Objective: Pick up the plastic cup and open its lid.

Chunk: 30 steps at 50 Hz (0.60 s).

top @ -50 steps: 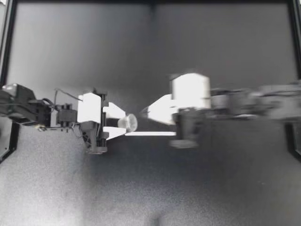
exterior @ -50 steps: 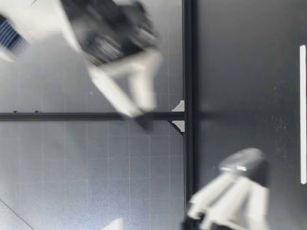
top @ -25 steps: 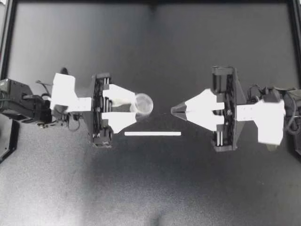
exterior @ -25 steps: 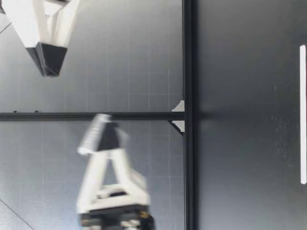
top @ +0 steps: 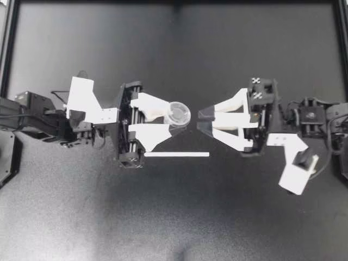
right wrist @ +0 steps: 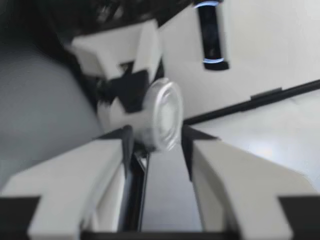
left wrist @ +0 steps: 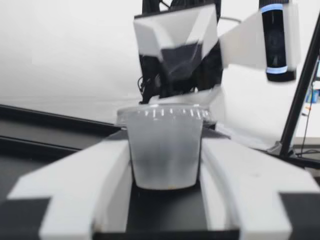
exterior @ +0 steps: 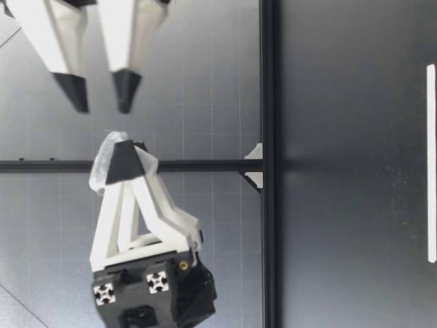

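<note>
A small translucent plastic cup (top: 179, 112) with its lid (left wrist: 165, 112) on hangs well above the table. My left gripper (top: 173, 119) is shut on the cup's body (left wrist: 165, 155), one white finger (left wrist: 100, 175) on each side. My right gripper (top: 202, 120) faces it from the other side, open, with its dark fingertips a short gap from the lid. In the low view the cup (exterior: 101, 160) sits at the tip of my left gripper (exterior: 123, 164), with my right gripper (exterior: 100, 90) beside it. In the right wrist view the lid (right wrist: 166, 114) stands just ahead of my right gripper (right wrist: 157, 137).
A thin white strip (top: 176, 154) lies on the dark table (top: 174, 217) just below the two grippers, also seen in the low view as a strip (exterior: 430, 164). A black frame rail (top: 6, 49) runs along the table's edges.
My left gripper has lifted the cup off the table and carried it a little to the right. My right gripper has gone from shut to open and now points at the lid.
</note>
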Available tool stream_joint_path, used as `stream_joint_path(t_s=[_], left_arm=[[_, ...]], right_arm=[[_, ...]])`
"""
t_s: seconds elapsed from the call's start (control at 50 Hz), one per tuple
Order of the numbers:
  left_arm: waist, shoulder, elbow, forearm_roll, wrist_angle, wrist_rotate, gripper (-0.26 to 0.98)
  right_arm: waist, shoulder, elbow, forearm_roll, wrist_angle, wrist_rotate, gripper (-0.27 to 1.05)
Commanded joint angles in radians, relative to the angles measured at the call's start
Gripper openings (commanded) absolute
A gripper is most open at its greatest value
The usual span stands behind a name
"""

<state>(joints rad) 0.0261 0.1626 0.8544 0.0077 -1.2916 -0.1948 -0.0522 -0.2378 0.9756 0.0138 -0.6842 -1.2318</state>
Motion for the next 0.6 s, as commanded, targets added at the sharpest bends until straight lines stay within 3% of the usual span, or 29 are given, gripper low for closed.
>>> stream_joint_path(t_s=[0.0,0.58], left_arm=[[0.000,-0.020,-0.015,0.002,-0.011,-0.002,0.18],[-0.003,-0.021,0.009,0.008,-0.009,-0.002,0.18]], right_arm=[[-0.005,0.005,-0.017,0.023,-0.018,-0.032,0.47],[-0.006,0.067,-0.080,0.032,-0.072,-0.046,0.47]])
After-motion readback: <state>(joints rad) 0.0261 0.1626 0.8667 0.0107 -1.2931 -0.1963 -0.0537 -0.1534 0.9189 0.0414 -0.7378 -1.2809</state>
